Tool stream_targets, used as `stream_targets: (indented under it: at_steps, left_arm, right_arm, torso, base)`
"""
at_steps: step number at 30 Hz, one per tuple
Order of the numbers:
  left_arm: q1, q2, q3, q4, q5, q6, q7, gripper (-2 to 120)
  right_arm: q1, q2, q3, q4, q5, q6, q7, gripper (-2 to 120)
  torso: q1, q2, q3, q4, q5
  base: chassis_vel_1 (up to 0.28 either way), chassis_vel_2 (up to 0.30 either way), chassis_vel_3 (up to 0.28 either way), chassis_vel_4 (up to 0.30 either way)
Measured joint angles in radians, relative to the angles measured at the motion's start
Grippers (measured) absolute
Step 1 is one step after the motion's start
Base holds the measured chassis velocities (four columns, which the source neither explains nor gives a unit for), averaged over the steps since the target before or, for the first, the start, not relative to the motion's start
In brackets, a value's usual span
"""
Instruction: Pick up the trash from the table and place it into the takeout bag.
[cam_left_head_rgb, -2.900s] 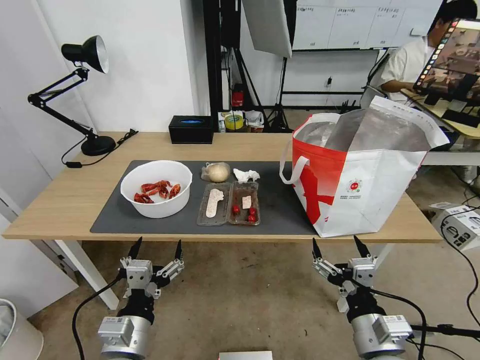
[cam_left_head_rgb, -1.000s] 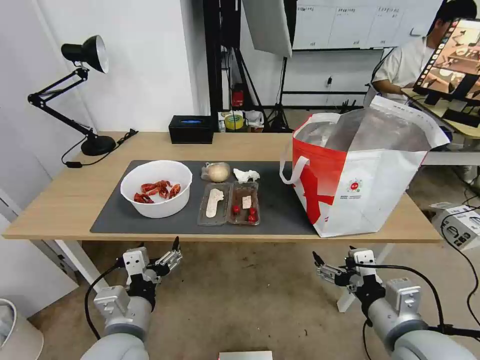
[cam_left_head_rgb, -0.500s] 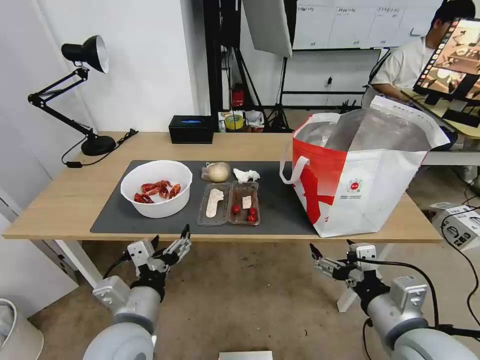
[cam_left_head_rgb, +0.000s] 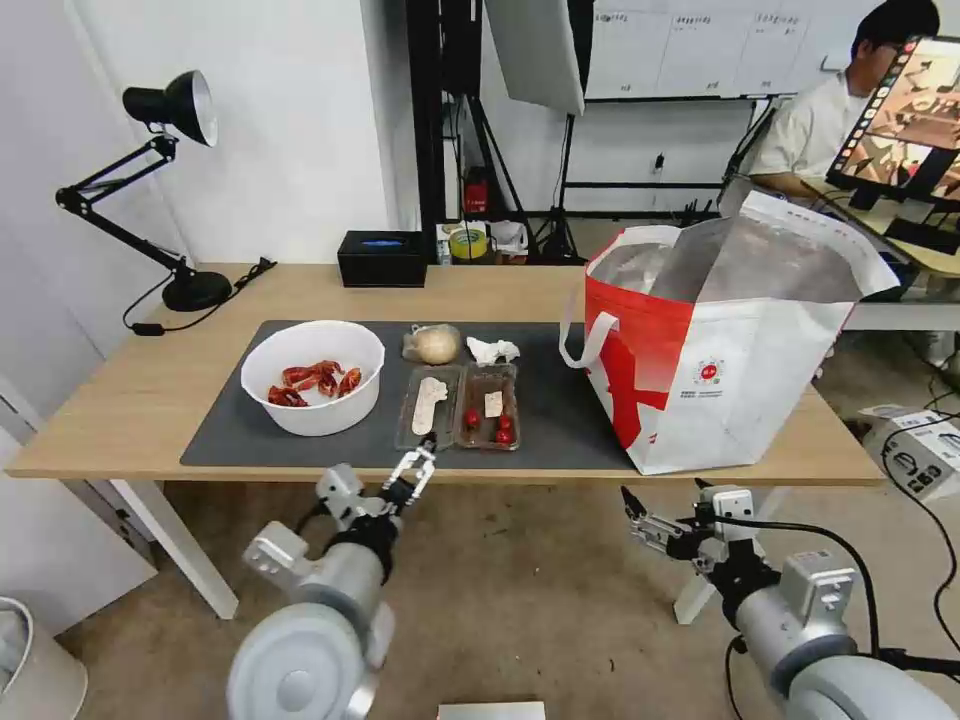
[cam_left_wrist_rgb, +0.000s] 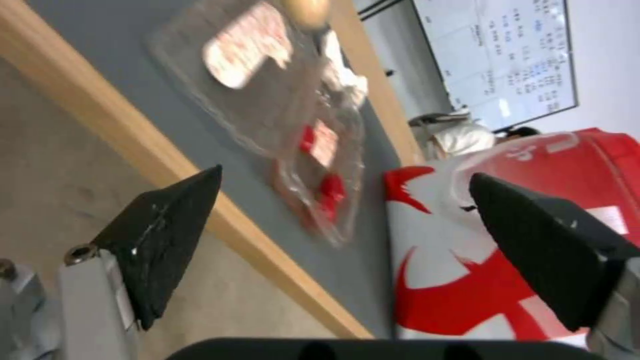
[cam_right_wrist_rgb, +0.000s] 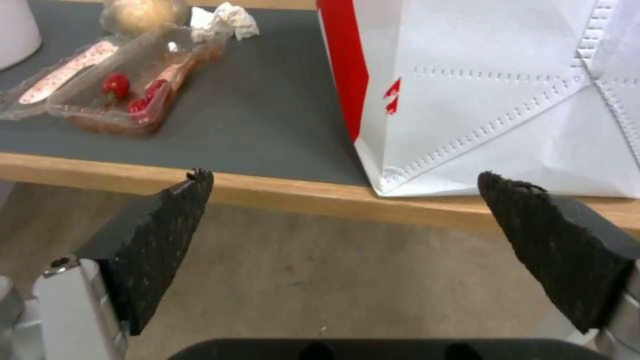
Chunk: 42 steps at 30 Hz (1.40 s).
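On the table (cam_left_head_rgb: 120, 400), a dark mat (cam_left_head_rgb: 570, 420) carries the trash: a white bowl (cam_left_head_rgb: 313, 376) of red shells, a bagged bun (cam_left_head_rgb: 434, 344), a crumpled tissue (cam_left_head_rgb: 492, 350) and a clear clamshell tray (cam_left_head_rgb: 458, 407) with cherry tomatoes. At the right end stands the takeout bag (cam_left_head_rgb: 720, 345), mouth open. My left gripper (cam_left_head_rgb: 415, 465) is open at the table's front edge, just below the tray (cam_left_wrist_rgb: 267, 100), its fingers wide apart (cam_left_wrist_rgb: 343, 175). Lower, in front of the bag (cam_right_wrist_rgb: 500, 100), my right gripper (cam_left_head_rgb: 662, 492) is open (cam_right_wrist_rgb: 345, 174) and holds nothing.
A black desk lamp (cam_left_head_rgb: 165, 180) stands at the table's back left and a small black box (cam_left_head_rgb: 381, 258) at the back middle. White table legs (cam_left_head_rgb: 175, 540), a white bin (cam_left_head_rgb: 30, 660) and a carton (cam_left_head_rgb: 920, 450) are on the floor.
My left arm has swung forward and to the right, from the left to the table's front edge under the tray. The right gripper has turned and then held still.
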Motion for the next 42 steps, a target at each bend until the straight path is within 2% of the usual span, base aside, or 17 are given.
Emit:
stream_targets:
  at_steps: [5, 11, 18, 42]
  left_arm:
    - [-0.059, -0.006, 0.025, 0.037, -0.032, -0.008, -0.024, 100]
    - [-0.144, -0.003, 0.049, 0.118, -0.047, -0.009, -0.054, 100]
    - [-0.191, -0.013, 0.069, 0.190, -0.044, -0.012, -0.072, 100]
    - [-0.280, -0.032, 0.064, 0.293, -0.042, -0.025, -0.109, 100]
  right_arm:
    - [-0.005, 0.003, 0.006, 0.000, -0.002, 0.000, 0.001, 100]
    - [-0.010, 0.005, 0.015, -0.003, -0.003, 0.000, 0.002, 100]
    - [-0.012, 0.008, 0.018, -0.009, -0.006, 0.000, 0.003, 100]
    - [-0.008, 0.011, 0.016, -0.034, -0.008, 0.005, 0.004, 100]
  torso:
    - [0.000, 0.000, 0.000, 0.0000, 0.0001]
    - [0.000, 0.000, 0.000, 0.0000, 0.0001]
    - [0.000, 0.000, 0.000, 0.0000, 0.0000]
    - [0.000, 0.000, 0.000, 0.0000, 0.0000]
  base:
    - [0.000, 0.000, 0.000, 0.000]
    - [0.000, 0.000, 0.000, 0.000]
    - [0.000, 0.000, 0.000, 0.000]
    - [0.000, 0.000, 0.000, 0.000]
